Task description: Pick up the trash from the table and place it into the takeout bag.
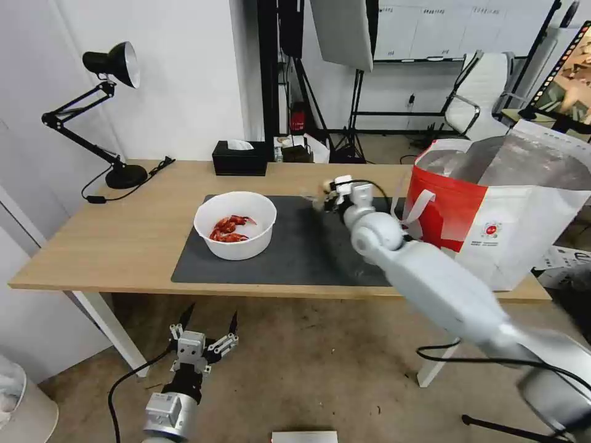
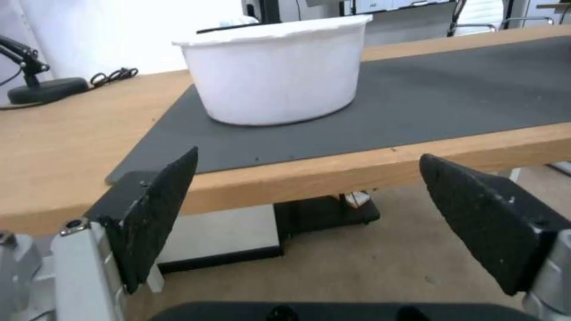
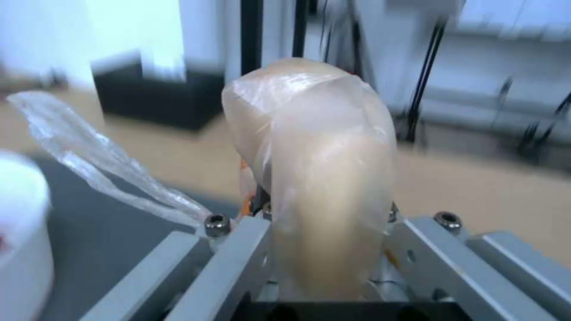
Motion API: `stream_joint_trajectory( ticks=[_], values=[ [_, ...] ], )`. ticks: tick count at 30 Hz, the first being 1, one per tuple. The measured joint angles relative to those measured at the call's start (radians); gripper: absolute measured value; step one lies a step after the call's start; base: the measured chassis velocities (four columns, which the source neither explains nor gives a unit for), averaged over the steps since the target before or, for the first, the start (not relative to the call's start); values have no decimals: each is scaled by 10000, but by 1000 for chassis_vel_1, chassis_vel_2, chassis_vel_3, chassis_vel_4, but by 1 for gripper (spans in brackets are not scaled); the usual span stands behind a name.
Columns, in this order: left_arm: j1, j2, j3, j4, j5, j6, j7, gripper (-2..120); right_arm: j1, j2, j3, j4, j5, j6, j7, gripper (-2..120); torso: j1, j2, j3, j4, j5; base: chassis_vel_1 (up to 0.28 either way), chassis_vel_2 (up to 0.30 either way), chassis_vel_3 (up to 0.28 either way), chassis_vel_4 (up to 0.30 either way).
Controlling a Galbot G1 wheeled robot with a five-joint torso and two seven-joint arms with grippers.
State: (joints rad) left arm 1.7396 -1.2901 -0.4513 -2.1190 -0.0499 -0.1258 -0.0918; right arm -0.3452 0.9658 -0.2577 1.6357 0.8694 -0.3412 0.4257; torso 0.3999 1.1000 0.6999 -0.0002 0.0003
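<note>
Long light-wood table (image 1: 123, 240) on white legs. Large dark grey mat (image 1: 295, 252) spread over the middle, reaching almost to the near edge. White round bowl (image 1: 235, 224) with red crayfish shells on the mat's left end. Black tissue box (image 1: 240, 158) at the far edge, behind the bowl. Black desk lamp (image 1: 117, 172) near the far left corner, cable trailing beside it. White-and-red takeout bag (image 1: 511, 209) upright at the right end, foil lining showing.
</note>
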Motion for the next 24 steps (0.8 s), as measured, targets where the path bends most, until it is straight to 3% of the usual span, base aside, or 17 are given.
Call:
stream_joint_trajectory(
  ticks=[3, 4, 6, 7, 9, 13, 21, 24],
  values=[
    [101, 12, 2, -116, 8, -8, -6, 100, -419, -1089, 1060, 1725, -93, 123, 418, 7, -1, 0, -1, 0, -1, 0, 0, 0, 0],
    [101, 12, 2, -116, 8, -8, -6, 100, -419, -1089, 1060, 1725, -93, 123, 418, 7, -1, 0, -1, 0, -1, 0, 0, 0, 0],
    [161, 29, 77, -227, 35, -28, -3, 100, -604, -1928, 2057, 2724, 300, -367, 1355, 7, -1, 1, -1, 2, -1, 0, 0, 0, 0],
    [161, 29, 77, -227, 35, -28, -3, 100, -604, -1928, 2057, 2724, 300, -367, 1355, 7, -1, 1, -1, 2, -1, 0, 0, 0, 0],
    [155, 38, 174, -247, 54, -52, 12, 100, -679, -2642, 2845, 3203, 988, -1089, 2367, 7, -1, 1, -1, 0, 1, 0, 0, 0, 0],
    [116, 36, 304, -245, 89, -60, 15, 100, -982, -3413, 3643, 3311, 1942, -1876, 3426, 7, 0, 2, 0, 0, -2, 0, 0, 0, 0],
    [66, 172, 417, -258, 105, -69, 36, 100, -2004, -4302, 4570, 3582, 4239, -2383, 4641, 7, -1, 1, 0, 1, -1, 0, 0, 0, 0],
    [76, 194, 421, -278, 94, -80, 60, 100, -2132, -4380, 4671, 3573, 4512, -2499, 4720, 17, 0, 1, 1, 3, -1, 0, 0, 0, 0]
  ],
)
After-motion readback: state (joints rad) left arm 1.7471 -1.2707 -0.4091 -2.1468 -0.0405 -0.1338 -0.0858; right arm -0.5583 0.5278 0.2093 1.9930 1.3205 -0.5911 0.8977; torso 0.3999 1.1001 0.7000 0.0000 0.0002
